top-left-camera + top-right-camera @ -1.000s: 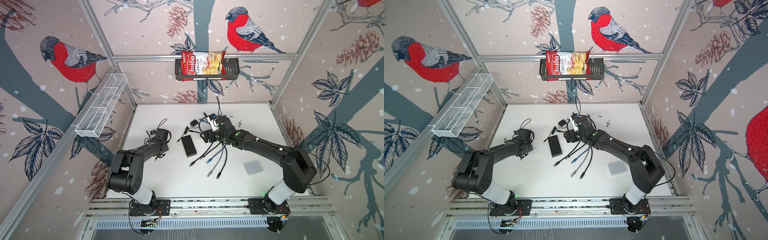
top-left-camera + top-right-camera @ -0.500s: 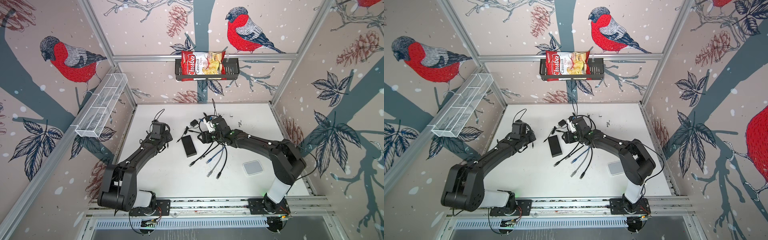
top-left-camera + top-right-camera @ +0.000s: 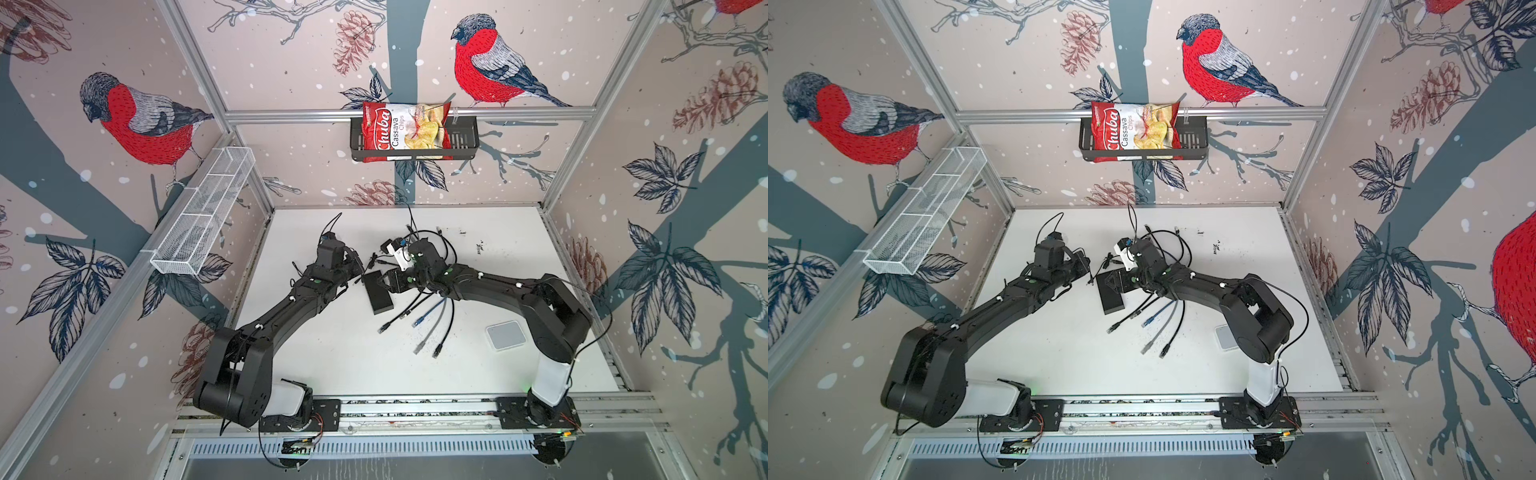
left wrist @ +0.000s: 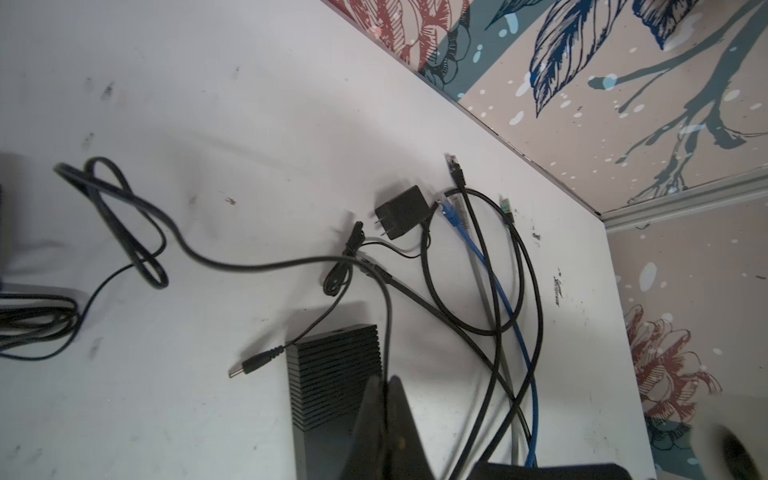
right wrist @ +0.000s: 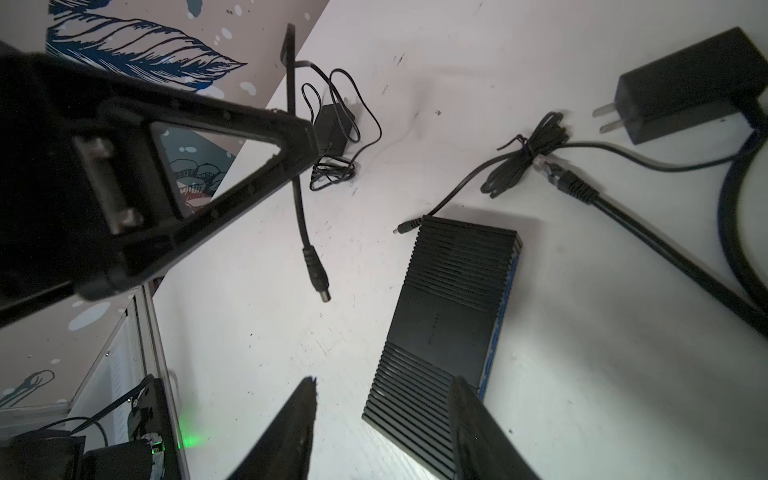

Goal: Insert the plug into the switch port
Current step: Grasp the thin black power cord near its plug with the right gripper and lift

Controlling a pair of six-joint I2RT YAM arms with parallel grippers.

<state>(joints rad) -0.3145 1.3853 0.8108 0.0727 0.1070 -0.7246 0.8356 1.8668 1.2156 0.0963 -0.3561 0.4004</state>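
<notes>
Nothing is plugged in yet, as far as I can see. The switch (image 3: 377, 293) lies flat about the middle of the table (image 3: 332, 374), a bit nearer the back edge, and no lead runs into it. The left end effector (image 4: 384, 380) is pressed together on a black cord (image 5: 296, 199). The round plug (image 5: 318, 282) at the end of that cord hangs free just beside the switch, apart from it. The right end effector (image 5: 386, 382) stands spread, with one finger clear of the switch; whether the other finger touches it I cannot tell.

So I'd judge that the plug has been picked up, while lining up and pushing in are both left; whether the steadying of the switch is under way yet I cannot tell. The blue-edged side (image 5: 509, 286) of the switch may be where the ports sit, but no port shows. A second, thinner plug (image 5: 409, 226) lies at a corner of the switch, tied to a wall charger (image 5: 685, 83).

As for writing, the red bag (image 3: 405, 129) in the black basket (image 3: 465, 141) on the back wall reads "Chuba Cassava Chips". A faint mark on the switch's top is too small to read.
</notes>
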